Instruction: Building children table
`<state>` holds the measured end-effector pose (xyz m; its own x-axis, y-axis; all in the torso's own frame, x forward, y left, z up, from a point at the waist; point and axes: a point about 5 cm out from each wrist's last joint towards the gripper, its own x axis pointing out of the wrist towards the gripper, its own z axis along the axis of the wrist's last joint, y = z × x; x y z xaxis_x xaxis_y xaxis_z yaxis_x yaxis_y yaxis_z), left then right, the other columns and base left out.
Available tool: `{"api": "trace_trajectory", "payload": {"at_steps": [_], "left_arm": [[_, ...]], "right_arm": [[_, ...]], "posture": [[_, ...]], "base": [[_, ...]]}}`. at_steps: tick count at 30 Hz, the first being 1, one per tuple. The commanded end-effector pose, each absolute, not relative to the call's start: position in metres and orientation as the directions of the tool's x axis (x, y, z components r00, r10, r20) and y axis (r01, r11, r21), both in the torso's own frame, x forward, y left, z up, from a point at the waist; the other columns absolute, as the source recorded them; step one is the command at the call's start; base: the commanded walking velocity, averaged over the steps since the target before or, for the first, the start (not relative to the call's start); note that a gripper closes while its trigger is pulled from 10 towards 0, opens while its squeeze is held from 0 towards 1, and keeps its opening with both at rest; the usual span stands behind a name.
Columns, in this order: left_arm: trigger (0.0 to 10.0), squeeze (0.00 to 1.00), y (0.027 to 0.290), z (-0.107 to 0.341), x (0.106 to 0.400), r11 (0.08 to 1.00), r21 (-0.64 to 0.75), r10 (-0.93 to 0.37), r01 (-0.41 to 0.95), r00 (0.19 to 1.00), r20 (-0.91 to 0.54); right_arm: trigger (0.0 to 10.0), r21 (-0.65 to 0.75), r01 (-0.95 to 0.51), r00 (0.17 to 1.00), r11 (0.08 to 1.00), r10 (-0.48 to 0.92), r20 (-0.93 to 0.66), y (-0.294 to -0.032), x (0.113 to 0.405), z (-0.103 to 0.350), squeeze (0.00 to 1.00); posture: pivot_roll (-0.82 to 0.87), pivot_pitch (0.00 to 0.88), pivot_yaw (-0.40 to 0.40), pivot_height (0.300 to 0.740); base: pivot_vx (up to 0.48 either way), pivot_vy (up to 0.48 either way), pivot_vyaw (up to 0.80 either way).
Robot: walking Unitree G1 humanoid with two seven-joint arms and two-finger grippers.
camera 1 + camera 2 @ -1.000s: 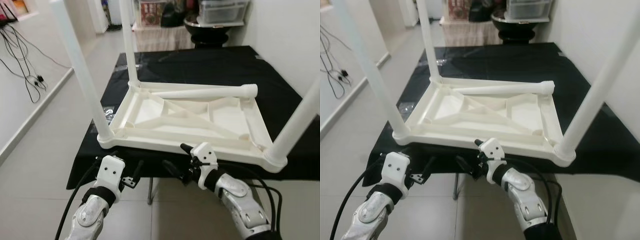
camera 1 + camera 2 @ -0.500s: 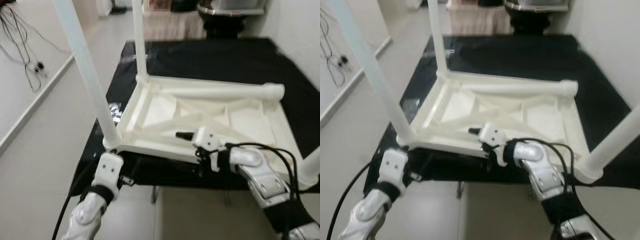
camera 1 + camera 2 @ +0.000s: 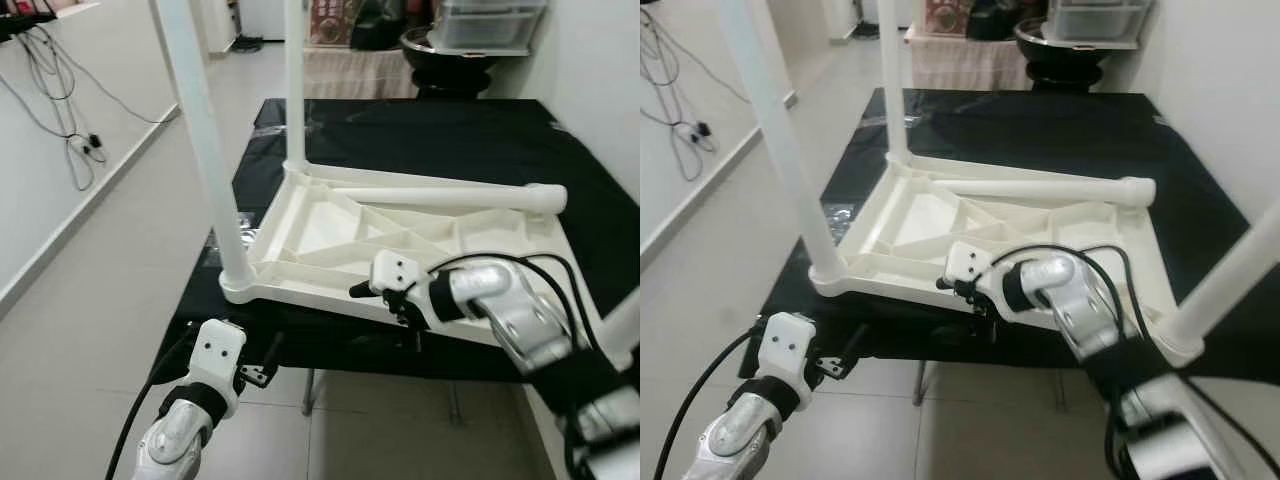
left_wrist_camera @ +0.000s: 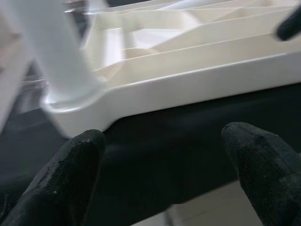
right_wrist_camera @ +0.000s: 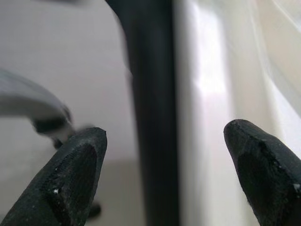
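**A:** So the room's got a pale tiled floor [image 3: 110, 250], and one black-covered work table [image 3: 450, 130] is sitting in the middle with a dark tub and a clear storage box behind it. What's on it?

**B:** One white plastic children table [image 3: 330, 225], lying upside down on the black cover near the front edge. I'm counting three legs [image 3: 205, 150] standing up in their corner sockets, plus one loose leg [image 3: 450, 196] lying flat across the far side of the underside. Some cables [image 3: 70, 130] are hanging down the left wall too.

**A:** And the arms?

**B:** Two. The right gripper [image 5: 169, 165] is reaching in sideways across the front rim, fingers spread wide either side of that white edge, not pinching it. The left gripper [image 4: 164, 169] is hanging low, below the front-left corner, fingers also apart and holding nothing, pointing up at the corner leg socket.
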<state>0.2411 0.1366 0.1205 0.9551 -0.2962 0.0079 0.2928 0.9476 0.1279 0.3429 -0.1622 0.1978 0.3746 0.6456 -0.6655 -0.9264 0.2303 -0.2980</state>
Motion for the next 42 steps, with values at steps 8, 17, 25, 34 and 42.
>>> {"api": "trace_trajectory", "payload": {"at_steps": [8, 17, 25, 34, 42], "left_arm": [[10.0, 0.0, 0.134, 0.115, 0.235, 0.944, 0.109, -0.312, 0.312, 0.95, -0.022], [10.0, 0.0, 0.133, 0.114, 0.234, 0.94, 0.107, -0.323, 0.324, 0.946, -0.029], [10.0, 0.0, 0.133, 0.114, 0.234, 0.94, 0.105, -0.324, 0.326, 0.945, -0.031], [10.0, 0.0, 0.134, 0.116, 0.234, 0.94, 0.103, -0.324, 0.325, 0.946, -0.03], [10.0, 0.0, 0.134, 0.117, 0.235, 0.942, 0.102, -0.319, 0.32, 0.947, -0.029]], "right_arm": [[10.0, -0.293, -0.905, 0.419, 0.309, 0.515, -0.748, -0.188, 0.347, 0.198, 0.0], [3.5, -0.289, -0.91, 0.402, 0.297, 0.468, -0.787, -0.2, 0.347, 0.198, 0.0], [0.0, -0.328, -0.888, 0.442, 0.321, 0.398, -0.804, -0.204, 0.352, 0.194, 0.0], [0.0, -0.32, -0.899, 0.42, 0.298, 0.381, -0.824, -0.2, 0.347, 0.182, 0.0], [0.0, -0.277, -0.837, 0.515, 0.472, 0.508, -0.691, -0.168, 0.362, 0.195, 0.0]], "posture": [[-0.01, 0.154, -0.015, 0.74], [-0.02, 0.15, -0.013, 0.74], [-0.02, 0.152, -0.011, 0.74], [-0.01, 0.162, -0.01, 0.74], [-0.01, 0.167, -0.011, 0.74]], "base": [[0.0, 0.0, 0.0], [0.0, 0.0, 0.0], [0.0, 0.0, 0.0], [0.0, 0.0, 0.0], [0.0, 0.0, 0.0]]}}
